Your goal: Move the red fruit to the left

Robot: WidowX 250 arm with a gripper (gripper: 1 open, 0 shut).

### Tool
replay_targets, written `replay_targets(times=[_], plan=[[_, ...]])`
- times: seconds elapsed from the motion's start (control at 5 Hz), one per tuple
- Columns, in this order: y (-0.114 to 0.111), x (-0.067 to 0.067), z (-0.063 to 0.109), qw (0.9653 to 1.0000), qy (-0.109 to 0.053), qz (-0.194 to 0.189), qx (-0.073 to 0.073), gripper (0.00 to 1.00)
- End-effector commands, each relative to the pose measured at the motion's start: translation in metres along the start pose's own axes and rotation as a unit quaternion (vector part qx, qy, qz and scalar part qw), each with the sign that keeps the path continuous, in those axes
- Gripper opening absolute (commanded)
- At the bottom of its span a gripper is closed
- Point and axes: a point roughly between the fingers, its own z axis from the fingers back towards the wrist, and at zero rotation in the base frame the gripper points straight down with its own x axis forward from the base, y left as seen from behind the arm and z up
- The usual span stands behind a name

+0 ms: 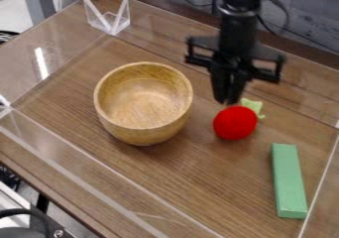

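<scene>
We are looking at the gripper [229, 91] hanging just above and slightly behind the red fruit [236, 122], pointing straight down at the table [159, 173]. Its fingers are reading as one dark narrow shape from this angle, so we cannot tell whether they are parted or pressed together; what we can say is that they are holding nothing, since the fruit is sitting on the wood by itself. The fruit is resting to the right of the wooden bowl [143, 102], close to its rim but not touching, with the green block [287, 180] lying well apart toward the lower right.

We are judging that the fruit is not yet where the task wants it, because it is still lying on the table beside the bowl. If we are pushing the fruit sideways, it is likely rolling into the bowl wall and stopping or shoving the bowl. If we are descending off-centre, the rounded body is likely squirting out from between the fingers, possibly toward the clear wall [54, 158] at the table edge.
</scene>
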Motion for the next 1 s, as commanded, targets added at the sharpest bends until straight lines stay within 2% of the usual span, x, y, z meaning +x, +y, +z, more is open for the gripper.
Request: replay_targets(times=[0.0,0.2,0.4,0.8], plan=[[0.008,0.015,0.022,0.9995,-0.028,0.011,-0.013,0.00],[0.014,0.018,0.021,0.9996,-0.026,-0.004,-0.012,0.00],[0.016,0.019,0.016,0.9994,-0.020,-0.024,-0.012,1.00],[0.022,0.008,0.002,0.9998,-0.012,-0.010,-0.010,1.00]])
